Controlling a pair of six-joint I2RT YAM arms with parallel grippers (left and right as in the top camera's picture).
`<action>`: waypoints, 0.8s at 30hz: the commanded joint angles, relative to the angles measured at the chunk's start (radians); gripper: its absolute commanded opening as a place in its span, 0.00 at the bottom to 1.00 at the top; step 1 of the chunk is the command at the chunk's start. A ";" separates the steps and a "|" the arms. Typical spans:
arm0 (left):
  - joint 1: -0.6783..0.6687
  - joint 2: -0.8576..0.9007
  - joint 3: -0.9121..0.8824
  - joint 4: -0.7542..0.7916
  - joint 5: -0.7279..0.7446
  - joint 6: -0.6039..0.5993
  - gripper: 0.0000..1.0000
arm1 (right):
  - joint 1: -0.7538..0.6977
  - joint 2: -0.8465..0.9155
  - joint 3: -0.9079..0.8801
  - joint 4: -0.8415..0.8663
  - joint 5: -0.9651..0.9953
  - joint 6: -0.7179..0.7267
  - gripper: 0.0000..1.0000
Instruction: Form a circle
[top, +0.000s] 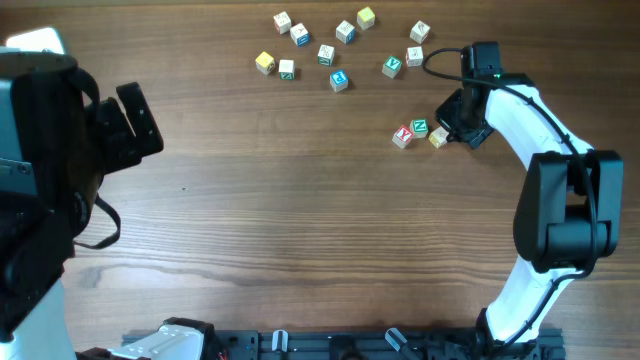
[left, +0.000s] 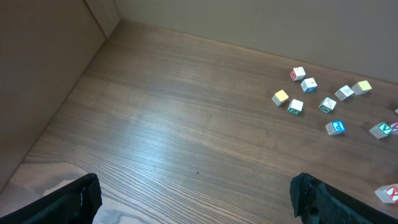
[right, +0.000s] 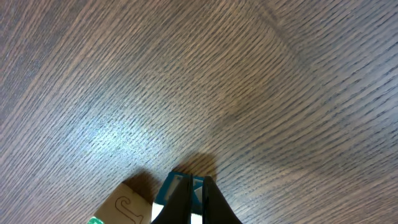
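Note:
Small pale wooden letter cubes lie scattered along the table's far edge, among them a blue-printed cube (top: 339, 80) and a yellow cube (top: 264, 62); no circle of cubes shows. Three cubes sit close together at the right: a red-lettered cube (top: 402, 136), a green-lettered cube (top: 420, 127) and a yellowish cube (top: 438, 138). My right gripper (top: 456, 127) is just right of them, shut. In its wrist view the closed fingertips (right: 186, 193) rest against a teal-edged cube (right: 176, 185), with a pale J cube (right: 124, 208) beside it. My left gripper (left: 193, 205) is open and empty, far left.
The left arm (top: 60, 150) fills the table's left side and the right arm's base (top: 443, 343) stands at the right. A wall panel (left: 56, 37) borders the table in the left wrist view. Bare wood (top: 300, 200) spans the middle.

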 joint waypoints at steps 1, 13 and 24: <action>0.005 0.000 0.000 0.000 -0.016 0.002 1.00 | -0.006 -0.003 -0.009 -0.003 -0.019 0.010 0.08; 0.005 0.000 0.000 0.000 -0.016 0.002 1.00 | -0.006 -0.003 -0.009 -0.013 0.077 0.020 0.07; 0.005 0.000 0.000 0.000 -0.016 0.002 1.00 | -0.006 -0.003 -0.009 -0.075 0.101 -0.032 0.07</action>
